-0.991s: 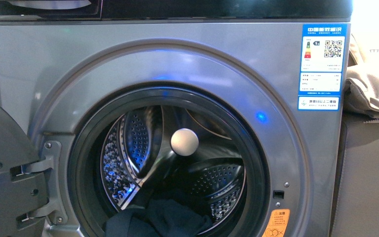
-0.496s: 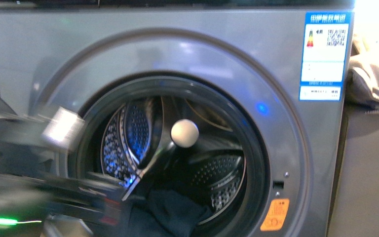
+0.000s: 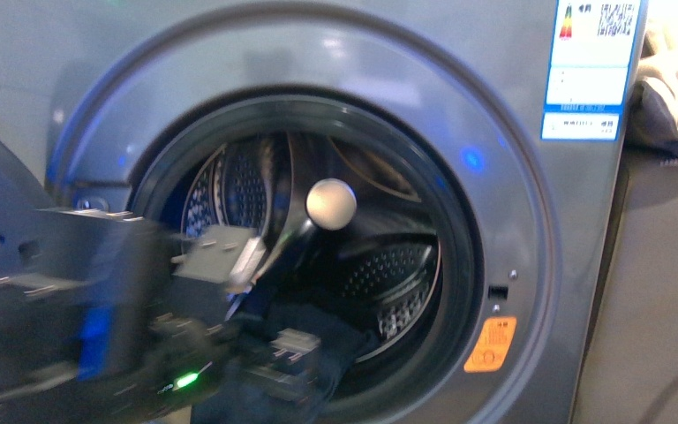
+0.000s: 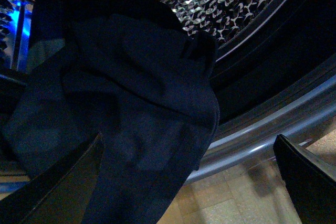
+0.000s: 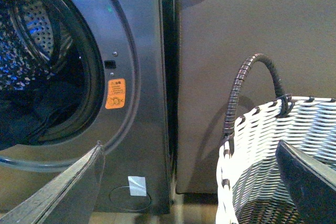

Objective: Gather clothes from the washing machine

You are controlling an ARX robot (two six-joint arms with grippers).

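- Two grippers stand wide open and empty: left gripper facing the dark navy soft garment, right gripper near a white woven basket.
- Garment droops over the silver-grey front-loading washing machine's door lip.
- Shallow pinch could slip; trailing fabric may snag the rim.

In the front view my left arm is a motion-blurred smear with one green point of light. The washing machine behind it is soft too, its energy label unreadable. Blue light glows inside the drum, and the upper right corner is blown out white. My left wrist view is dim: the clothes read almost black against bright glints on perforated steel. My right wrist view is sharper and evenly lit, the basket throwing a soft shadow behind.
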